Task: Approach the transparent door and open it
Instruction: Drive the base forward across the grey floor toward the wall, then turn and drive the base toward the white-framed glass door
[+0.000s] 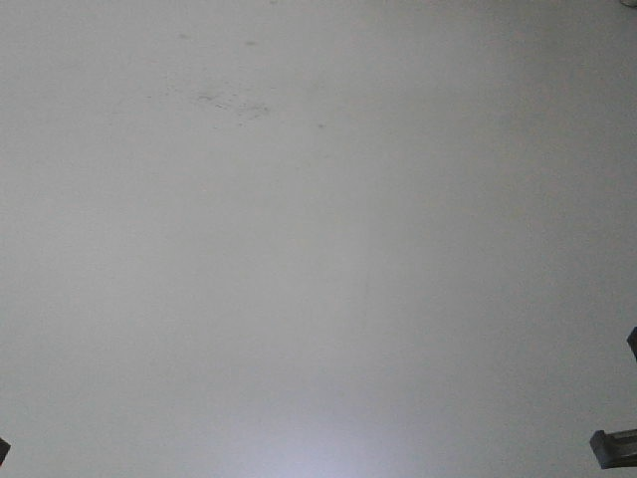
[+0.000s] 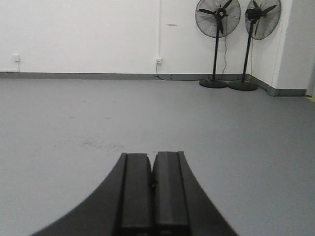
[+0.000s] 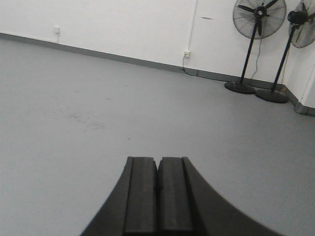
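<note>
Two pedestal fans (image 2: 217, 17) stand side by side on round black bases just to the right of a wall socket (image 2: 158, 61), against the white wall (image 2: 74, 34) and close to the room's corner. A thin conduit (image 2: 159, 24) runs straight up the wall from the socket. A short dark mark (image 2: 172, 24) sits above the socket and slightly to its right. A grey skirting (image 2: 74, 75) runs along the wall's foot below the socket. Far to the left of the socket, at about the same height, a second socket (image 2: 16, 57) is fixed to the same wall. The grey floor (image 2: 256, 147) spreads out in front of the socket. On it, nearer the cameras and left of the socket, lies a speckled patch (image 2: 101, 144) of small dark flecks.

The left gripper (image 2: 152, 162) points toward the socket wall above the floor, its two black fingers pressed flat together with nothing between them. The right gripper (image 3: 158, 167) is likewise clenched on nothing. The front view shows only floor with similar flecks, plus dark pieces (image 1: 615, 446) at its lower corners that I cannot identify. The transparent door shows in none of the three views, so where it stands relative to the socket cannot be told.
</note>
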Motion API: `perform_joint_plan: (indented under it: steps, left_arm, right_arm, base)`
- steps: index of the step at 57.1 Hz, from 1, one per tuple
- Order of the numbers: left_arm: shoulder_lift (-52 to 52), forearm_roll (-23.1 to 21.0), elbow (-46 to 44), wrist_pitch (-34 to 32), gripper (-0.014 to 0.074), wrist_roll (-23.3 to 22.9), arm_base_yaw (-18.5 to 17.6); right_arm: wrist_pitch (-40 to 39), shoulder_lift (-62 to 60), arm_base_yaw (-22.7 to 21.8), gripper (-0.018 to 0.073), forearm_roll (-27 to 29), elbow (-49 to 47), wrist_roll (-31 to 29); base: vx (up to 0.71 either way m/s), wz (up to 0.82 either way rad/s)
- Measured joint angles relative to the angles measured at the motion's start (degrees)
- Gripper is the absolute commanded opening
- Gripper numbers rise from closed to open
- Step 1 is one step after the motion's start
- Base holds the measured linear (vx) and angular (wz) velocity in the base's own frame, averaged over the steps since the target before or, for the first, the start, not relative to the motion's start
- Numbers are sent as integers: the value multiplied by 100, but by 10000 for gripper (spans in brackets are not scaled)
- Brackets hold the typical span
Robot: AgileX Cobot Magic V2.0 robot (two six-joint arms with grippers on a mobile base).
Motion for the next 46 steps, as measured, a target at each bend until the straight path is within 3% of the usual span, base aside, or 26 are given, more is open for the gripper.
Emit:
perform_joint_plan:
  steps: [46]
  left_arm:
    - [0,4,0,5,-3,0,0]
  right_arm:
    - [8,0,0,-1,0,0,0]
  base:
    - [41,37]
